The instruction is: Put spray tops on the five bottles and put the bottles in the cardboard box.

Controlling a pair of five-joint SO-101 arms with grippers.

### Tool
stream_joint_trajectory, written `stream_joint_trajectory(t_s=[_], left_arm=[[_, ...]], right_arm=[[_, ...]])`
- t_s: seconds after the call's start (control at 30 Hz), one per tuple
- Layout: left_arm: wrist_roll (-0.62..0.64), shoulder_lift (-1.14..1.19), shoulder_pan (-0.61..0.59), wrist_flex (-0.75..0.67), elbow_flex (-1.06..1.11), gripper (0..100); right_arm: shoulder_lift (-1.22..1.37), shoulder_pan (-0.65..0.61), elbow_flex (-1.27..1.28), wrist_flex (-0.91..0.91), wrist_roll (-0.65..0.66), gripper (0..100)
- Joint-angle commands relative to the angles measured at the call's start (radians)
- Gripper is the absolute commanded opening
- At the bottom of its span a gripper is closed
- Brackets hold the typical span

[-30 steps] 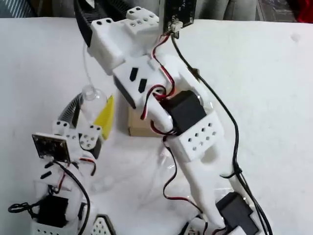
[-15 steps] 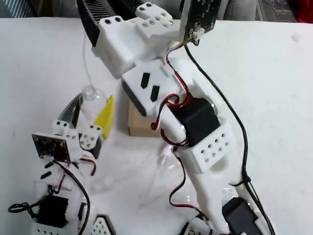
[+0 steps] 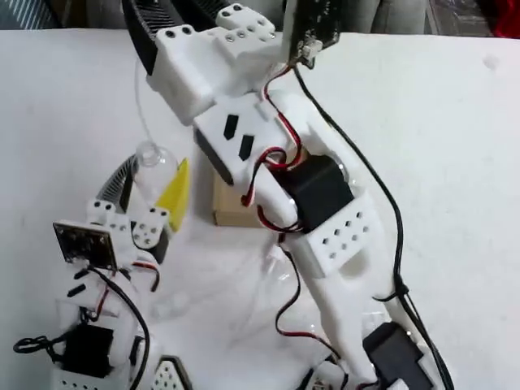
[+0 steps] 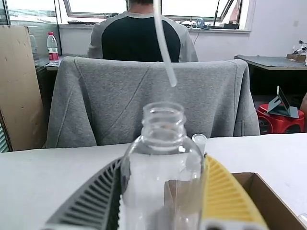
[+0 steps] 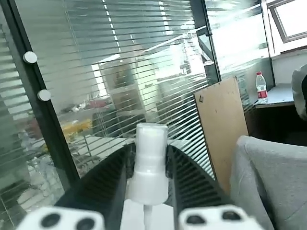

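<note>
Well, the white table (image 3: pixel 455 122) is stretching out flat and bare on its far side, and beyond its edge a grey jacket (image 4: pixel 144 96) is hanging over a chair back. A brown board (image 5: pixel 220 129) is leaning against the wall, and a glass partition with slatted blinds (image 5: pixel 144 57) is running across the room behind it.

The clear bottle (image 4: pixel 163 182) is standing upright on the table with its threaded neck open and uncapped. The cardboard box (image 4: pixel 268 191) is sitting just beside it, open side up, and from above my right arm is crossing over most of the box (image 3: pixel 231 207). The white spray top (image 5: pixel 149 143) is pointing nozzle-up, and its thin dip tube (image 4: pixel 163 43) is hanging straight down from it. The tube's cut end is hovering just above the bottle's mouth, apart from the rim and not inside.

My left arm is lying low at the near left corner of the table, and my left pincer (image 4: pixel 160 206) is gripping the bottle around its body. The ribbed grey finger (image 4: pixel 86 211) is pressing one side and the yellow finger (image 4: pixel 225 201) the other — the yellow one is nearest the box. My right arm is rising from the near edge and reaching up and over. My right pincer (image 5: pixel 148 158) is held high — its two black ribbed fingers are clamping the spray top narrowly between them.
</note>
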Motion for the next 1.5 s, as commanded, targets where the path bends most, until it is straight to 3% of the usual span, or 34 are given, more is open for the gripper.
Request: stream_joint_trajectory(t_s=[0.0, 0.47, 0.87, 1.17, 1.47], left_arm=[[0.005, -0.012, 0.008, 0.006, -0.003, 5], [0.005, -0.012, 0.008, 0.025, -0.005, 5], [0.005, -0.012, 0.008, 0.026, -0.005, 5], [0.005, -0.012, 0.008, 0.026, -0.005, 5], [0.005, -0.012, 0.005, 0.026, -0.005, 5]], right_arm=[[-0.021, 0.008, 0.021, -0.007, -0.071, 1.5], [-0.182, 0.007, 0.333, -0.002, -0.084, 1.5], [-0.438, -0.085, 0.617, 0.058, -0.084, 1.5], [-0.512, -0.185, 0.718, 0.137, -0.075, 1.8], [-0.51, -0.189, 0.72, 0.14, -0.044, 1.9]])
